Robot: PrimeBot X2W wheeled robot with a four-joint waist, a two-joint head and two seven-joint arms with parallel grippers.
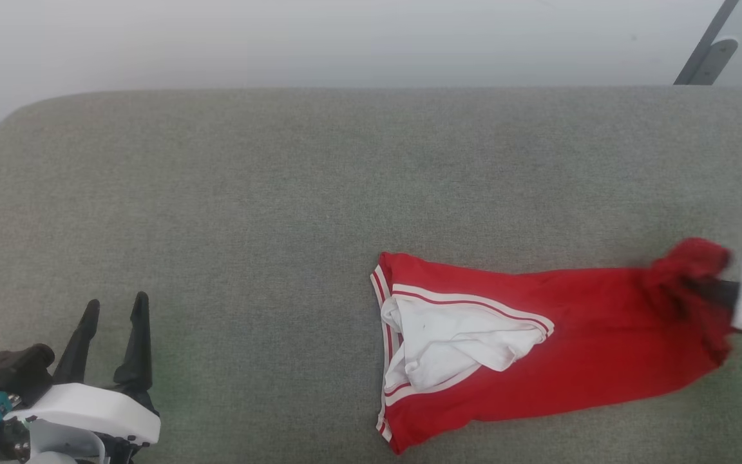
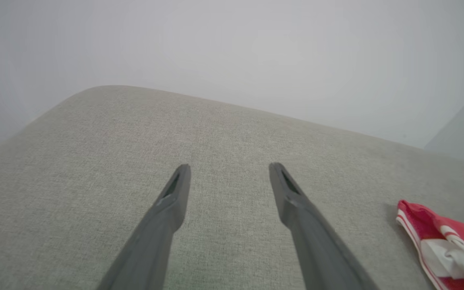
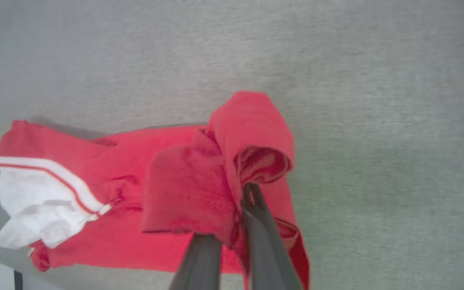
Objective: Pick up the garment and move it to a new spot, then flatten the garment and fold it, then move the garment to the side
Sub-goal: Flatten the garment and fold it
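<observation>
One table, one garment and two grippers are in view, each gripper with two long dark fingers; the table is covered in grey woven fabric with a fine, even grain, and its far left corner is rounded against a plain pale wall. At the lower left of the head view the left gripper points away over bare fabric, its tapered fingers set on a glossy white housing; in the left wrist view this gripper stands wide apart, with nothing between its fingers and nothing touching them. To the right of centre lies the garment, a soft red jersey stretched out lengthwise on the table; its left end carries red-and-white striped trim and a crumpled white sleeve folded onto the red body, and that striped end shows at the right edge of the left wrist view. At the far right the cloth is bunched and lifted into a rumpled hump, where the right gripper goes into it from the frame's edge; in the right wrist view the right gripper is closed narrow on a gathered fold of the garment, one finger lying on top of the cloth and the other partly hidden under it.
</observation>
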